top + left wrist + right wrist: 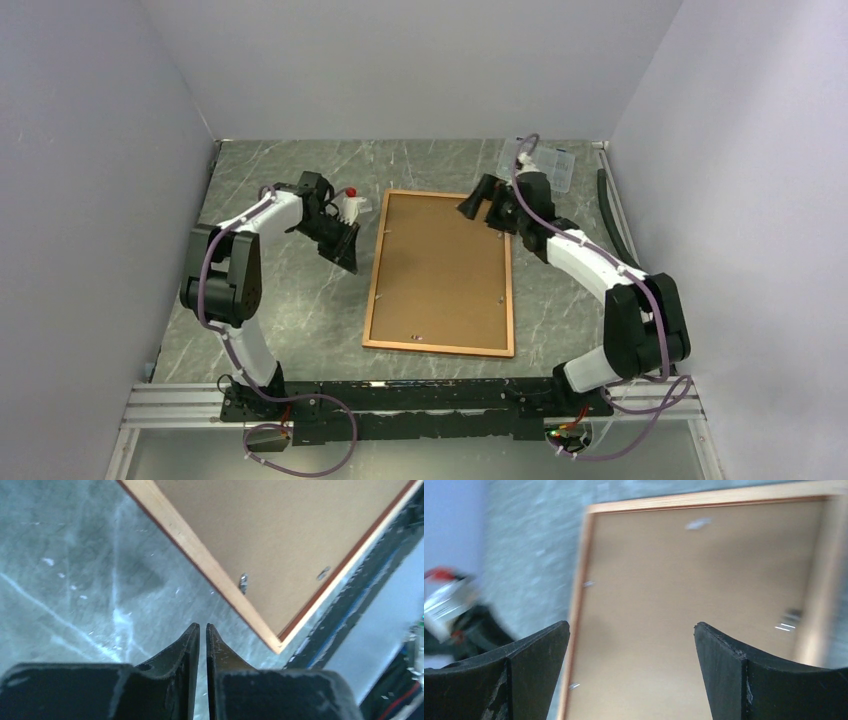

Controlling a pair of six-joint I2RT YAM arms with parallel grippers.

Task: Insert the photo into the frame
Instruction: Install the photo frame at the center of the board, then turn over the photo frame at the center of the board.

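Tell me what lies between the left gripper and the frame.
Only bare marbled tabletop separates the left gripper from the frame; the left wrist view shows this most clearly.

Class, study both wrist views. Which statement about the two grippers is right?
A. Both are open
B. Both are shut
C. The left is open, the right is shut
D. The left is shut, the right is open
D: the left gripper shows only a thin slit at its tips and holds nothing, while the right gripper is spread wide, with the frame visible through the gap.
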